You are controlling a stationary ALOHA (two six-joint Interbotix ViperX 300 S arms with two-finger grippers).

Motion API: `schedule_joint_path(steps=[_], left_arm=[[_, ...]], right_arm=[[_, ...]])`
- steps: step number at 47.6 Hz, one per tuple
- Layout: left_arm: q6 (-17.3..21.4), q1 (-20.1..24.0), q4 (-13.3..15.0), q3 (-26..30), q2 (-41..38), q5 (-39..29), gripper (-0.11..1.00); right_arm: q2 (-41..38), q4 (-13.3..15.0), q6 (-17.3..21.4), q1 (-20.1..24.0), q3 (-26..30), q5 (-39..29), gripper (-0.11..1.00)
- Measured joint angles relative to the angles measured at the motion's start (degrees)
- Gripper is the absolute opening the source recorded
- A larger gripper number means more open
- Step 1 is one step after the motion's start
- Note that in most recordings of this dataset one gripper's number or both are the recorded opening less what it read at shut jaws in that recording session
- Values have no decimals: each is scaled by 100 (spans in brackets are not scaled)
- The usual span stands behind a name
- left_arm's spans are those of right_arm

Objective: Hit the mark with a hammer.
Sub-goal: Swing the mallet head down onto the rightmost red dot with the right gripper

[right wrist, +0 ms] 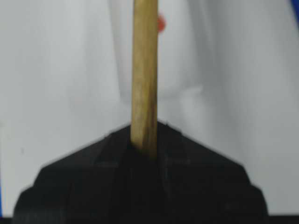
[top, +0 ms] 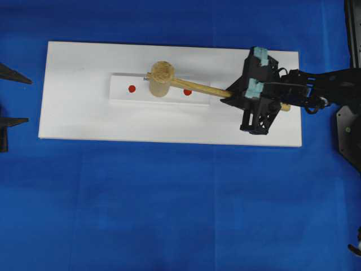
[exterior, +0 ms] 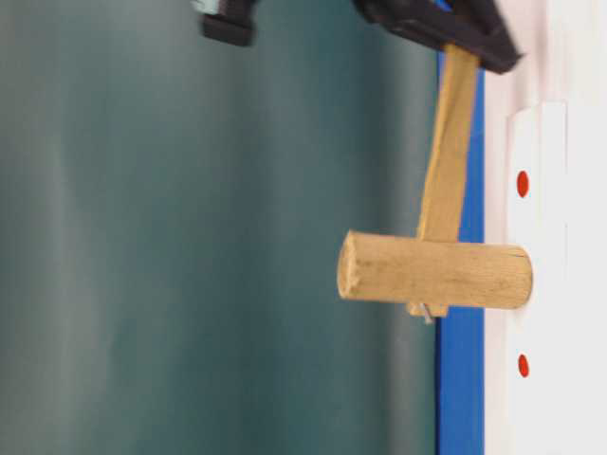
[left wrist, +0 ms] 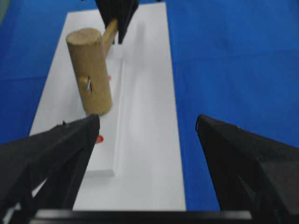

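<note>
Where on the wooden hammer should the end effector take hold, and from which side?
Grip the hammer on its slim handle near the free end, coming from the overhead view's right, where the right end effector holds it now. The thick head looks too wide to clamp, and it must stay free over the red marks.

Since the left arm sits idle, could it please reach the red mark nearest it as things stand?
Probably yes: the left gripper is open, and that red mark lies uncovered beside the hammer head.
</note>
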State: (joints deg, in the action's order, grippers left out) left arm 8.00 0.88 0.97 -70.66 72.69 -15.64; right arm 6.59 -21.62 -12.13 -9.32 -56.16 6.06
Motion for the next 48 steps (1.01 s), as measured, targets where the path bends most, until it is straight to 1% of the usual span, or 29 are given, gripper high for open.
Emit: schedule_joint_path(steps=[5,14,19,24,29,35,39,48], left_arm=[[0,0,0,-9,0,0,82],[9,0,0,-26,0,0,82],[0,0,0,-26,0,0,82],[0,0,0,-26,0,0,82],[0,0,0,-26,0,0,82],[9,0,0,-26,0,0,82],[9,9,0,-35,0,0,82],[9,0,0,-35,0,0,82]], right_arm=[[53,0,0,0,0,-26,0],[589,0,-62,26,-26,-9,0],[1107,35,-105,18,-88,-18,0],[1854,132,-176,0,-202,-79,0],[2470,167,-220,-35,-378,-229,0],[3085,176,-220,-281,-536,-589,0],[3313,211,-211,-413,-563,-773,0],[3384,334,-211,-413,-563,-905,0]])
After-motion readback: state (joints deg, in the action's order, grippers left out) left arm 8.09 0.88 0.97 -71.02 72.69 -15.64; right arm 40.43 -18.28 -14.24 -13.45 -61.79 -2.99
